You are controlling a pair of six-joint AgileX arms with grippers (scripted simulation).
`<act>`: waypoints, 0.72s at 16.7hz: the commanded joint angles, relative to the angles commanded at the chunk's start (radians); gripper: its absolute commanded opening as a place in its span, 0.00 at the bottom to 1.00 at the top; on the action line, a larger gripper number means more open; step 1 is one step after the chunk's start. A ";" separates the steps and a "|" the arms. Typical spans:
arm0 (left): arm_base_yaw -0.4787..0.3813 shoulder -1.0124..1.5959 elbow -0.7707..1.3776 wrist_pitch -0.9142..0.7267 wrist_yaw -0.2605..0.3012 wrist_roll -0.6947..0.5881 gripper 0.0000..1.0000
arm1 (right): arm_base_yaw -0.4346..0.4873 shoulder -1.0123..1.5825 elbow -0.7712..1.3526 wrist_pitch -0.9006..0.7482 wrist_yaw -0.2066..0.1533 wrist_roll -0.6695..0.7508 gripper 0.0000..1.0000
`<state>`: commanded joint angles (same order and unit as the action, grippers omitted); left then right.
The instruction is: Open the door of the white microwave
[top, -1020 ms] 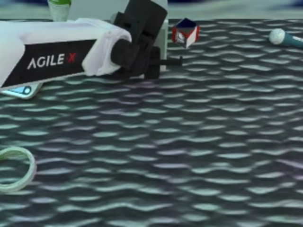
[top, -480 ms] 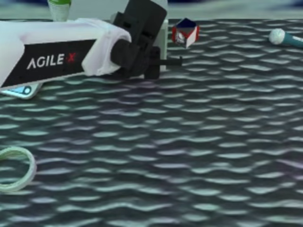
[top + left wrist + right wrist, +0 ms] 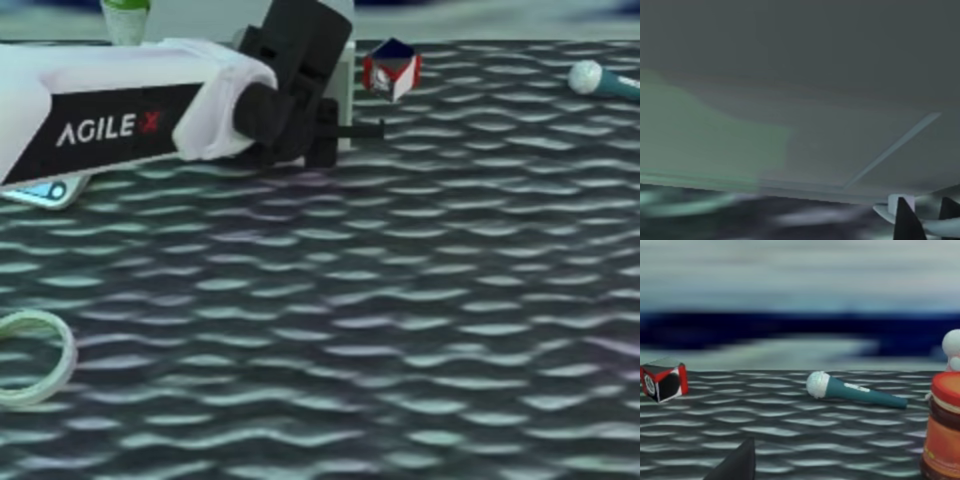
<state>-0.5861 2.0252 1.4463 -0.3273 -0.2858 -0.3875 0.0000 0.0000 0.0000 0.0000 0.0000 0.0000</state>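
Three views, and the top one matches the two before it almost exactly: my left arm [image 3: 120, 115] has kept reaching across from nine o'clock toward twelve, its left tool [image 3: 345, 130] stuck out past the corner of the white microwave [image 3: 346, 70]. The microwave sits at the worktop's [image 3: 400, 330] far edge at about eleven o'clock, mostly hidden under my wrist, so I cannot see the door from here. From this view I cannot tell whether the tool is released or clenched. Nothing has shifted, which I read as a pause at the door's edge, not a swing under way. A red, white and black cube [image 3: 391, 68] sits at about twelve o'clock, a teal microphone [image 3: 603, 80] at about two o'clock, a pale ring [image 3: 35, 357] at eight.

From the left wrist, the door [image 3: 805, 105] fills the view, its grey window showing a greenish patch behind. Dark fingertips [image 3: 906, 222] poke in below it, seemingly with a gap.

From the right wrist, my right arm is parked, facing the microphone [image 3: 855, 390], the cube [image 3: 664, 381] and an orange jar [image 3: 942, 425].
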 joint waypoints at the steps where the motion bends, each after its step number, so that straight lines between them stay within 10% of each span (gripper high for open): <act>1: 0.000 0.000 0.000 0.000 0.000 0.000 0.00 | 0.000 0.000 0.000 0.000 0.000 0.000 1.00; 12: 0.009 -0.036 -0.056 0.032 0.037 0.048 0.00 | 0.000 0.000 0.000 0.000 0.000 0.000 1.00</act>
<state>-0.5771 1.9889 1.3906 -0.2953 -0.2491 -0.3391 0.0000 0.0000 0.0000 0.0000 0.0000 0.0000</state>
